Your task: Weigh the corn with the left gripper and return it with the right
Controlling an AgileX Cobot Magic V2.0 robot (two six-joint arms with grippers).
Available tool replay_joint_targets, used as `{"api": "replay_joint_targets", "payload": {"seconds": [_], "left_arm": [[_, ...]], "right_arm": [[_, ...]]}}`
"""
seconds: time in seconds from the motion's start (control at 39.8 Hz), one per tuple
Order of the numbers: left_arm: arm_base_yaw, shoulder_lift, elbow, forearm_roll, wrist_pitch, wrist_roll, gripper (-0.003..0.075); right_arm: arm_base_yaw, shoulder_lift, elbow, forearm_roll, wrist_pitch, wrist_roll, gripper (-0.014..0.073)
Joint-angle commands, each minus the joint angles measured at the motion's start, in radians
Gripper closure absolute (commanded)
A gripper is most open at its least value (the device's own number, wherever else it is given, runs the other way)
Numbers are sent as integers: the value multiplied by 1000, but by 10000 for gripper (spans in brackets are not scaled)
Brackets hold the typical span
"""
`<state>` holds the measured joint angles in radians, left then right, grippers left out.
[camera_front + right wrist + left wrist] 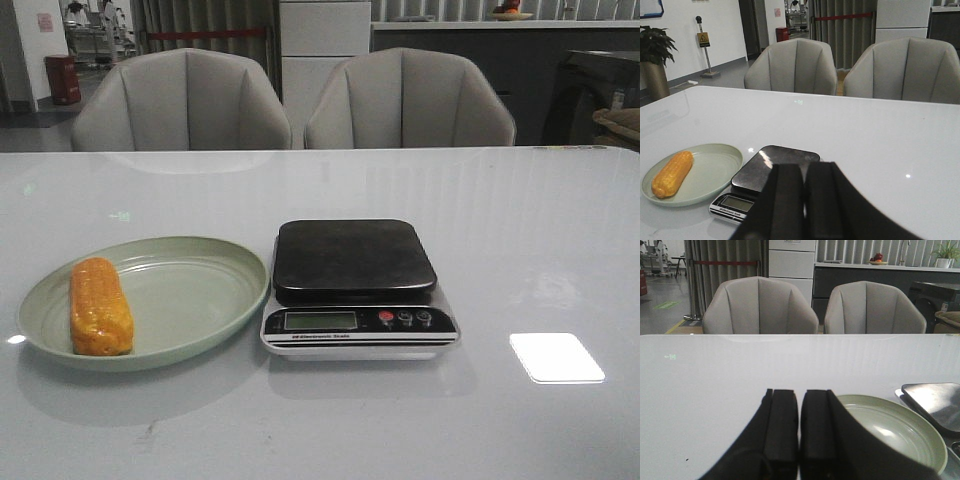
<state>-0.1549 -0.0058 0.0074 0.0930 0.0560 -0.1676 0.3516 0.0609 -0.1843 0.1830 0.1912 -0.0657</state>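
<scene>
**Both claws shut and empty, corn waiting on the plate**

Here we are at the glossy white table point(560, 230), and the stubby orange-yellow corn cob point(100, 306) is lying flat on the left half of the pale green oval plate point(200, 300), one end pointing away from the robot. Nothing is touching it.

Just beside the plate, on its right, sits the digital kitchen scale point(357, 288) with its dark, square weighing platform bare and a small grey display point(320, 321) and three round buttons along its front edge. Plate rim and scale body are very close, almost touching.

Over to the left wrist view: the black, blocky left gripper point(799, 425) has its two fingers pressed nearly together, only a thin slit between them, and nothing held. It hangs over bare tabletop, with the green plate near it on one side and a corner of the scale platform beyond.

The right wrist view tells the same story: the black right gripper point(804, 200) is closed to a narrow seam, empty-handed, with the scale just ahead of its fingertips and the corn on the plate farther off.

Two grey upholstered chairs point(185, 100) stand behind the table.
</scene>
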Motion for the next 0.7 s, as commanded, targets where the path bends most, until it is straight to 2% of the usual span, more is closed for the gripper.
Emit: {"api": "replay_joint_targets", "payload": {"seconds": [0.0,0.13,0.3,0.43,0.58,0.68], "left_arm": [[-10,-21,30,-8,-82,-2,598],[-10,-21,30,-8,-82,-2,598],[-10,-21,30,-8,-82,-2,598],[-10,-21,30,-8,-82,-2,598],[-10,-21,30,-8,-82,-2,598],[-10,-20,30,-8,-82,-2,598]], "right_arm": [[-16,11,-15,-43,-87,-7,431],[-100,11,0,-102,-106,-7,431],[-265,-17,69,-114,-213,-7,431],[-354,-68,122,-114,-237,-7,431],[-408,-89,175,-119,-248,-4,431],[-410,-89,211,-140,-258,56,431]]}}
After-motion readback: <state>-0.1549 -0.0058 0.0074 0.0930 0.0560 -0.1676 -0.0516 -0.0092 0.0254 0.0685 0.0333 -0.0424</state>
